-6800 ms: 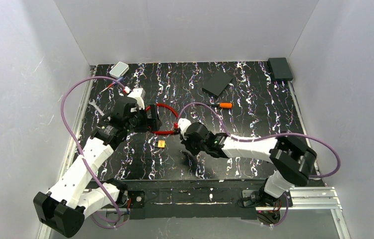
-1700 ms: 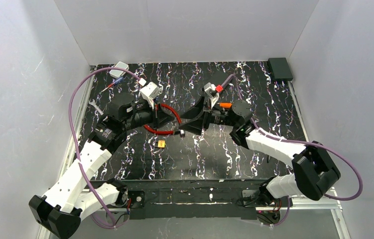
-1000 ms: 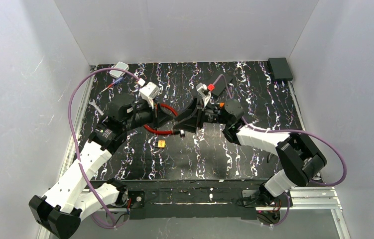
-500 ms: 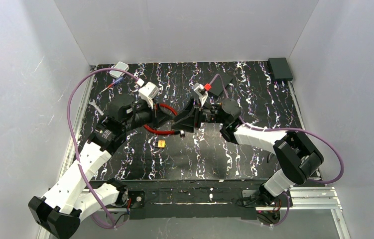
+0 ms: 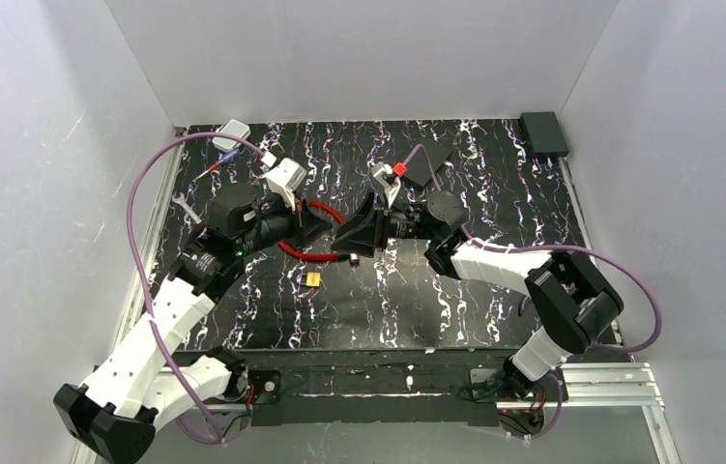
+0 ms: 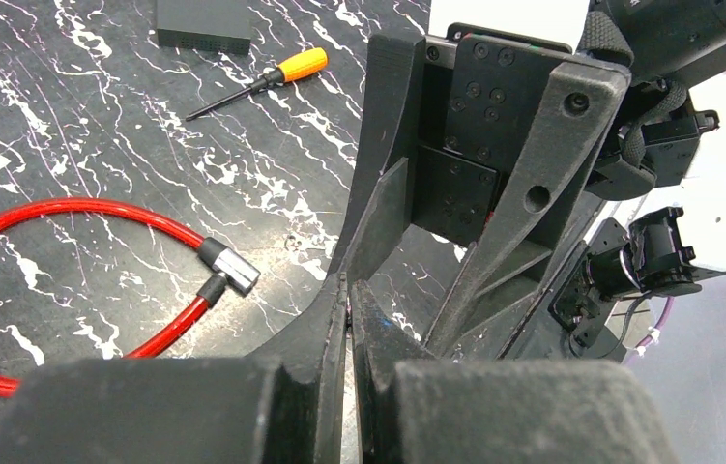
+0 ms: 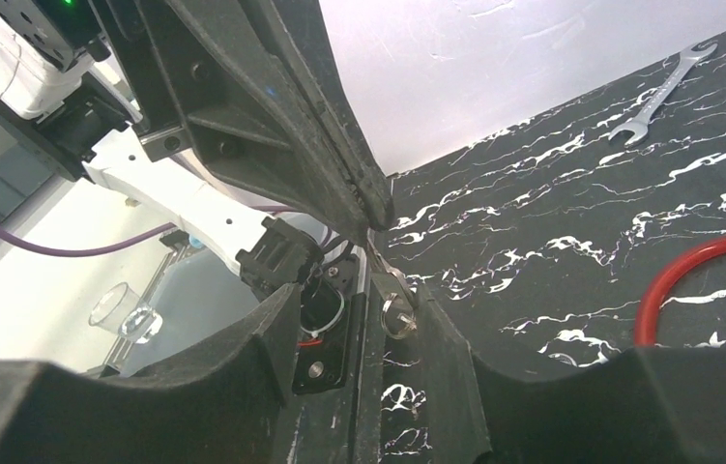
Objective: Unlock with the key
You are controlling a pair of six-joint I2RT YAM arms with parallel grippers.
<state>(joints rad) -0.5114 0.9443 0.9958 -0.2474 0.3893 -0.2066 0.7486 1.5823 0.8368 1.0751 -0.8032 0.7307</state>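
While the brass padlock (image 5: 312, 279) lay nearest the arm bases, the left gripper (image 7: 376, 217) was clamped tight on the key (image 7: 391, 290), which dangled between the parted fingers of the right gripper (image 7: 359, 319). Only the right wrist view caught it. Alongside lay the red cable lock (image 6: 98, 280), with the orange-handled screwdriver (image 6: 272, 77) and wrench (image 7: 663, 92) beyond.

Seen from above, a wrench (image 5: 183, 203) lies left, a black box (image 5: 543, 132) upper right, a grey case (image 5: 232, 132) upper left.

2 white arms (image 5: 160, 324) with black joints (image 5: 231, 209); purple cables (image 5: 133, 208); black right claw (image 5: 347, 239) dotted with screws.
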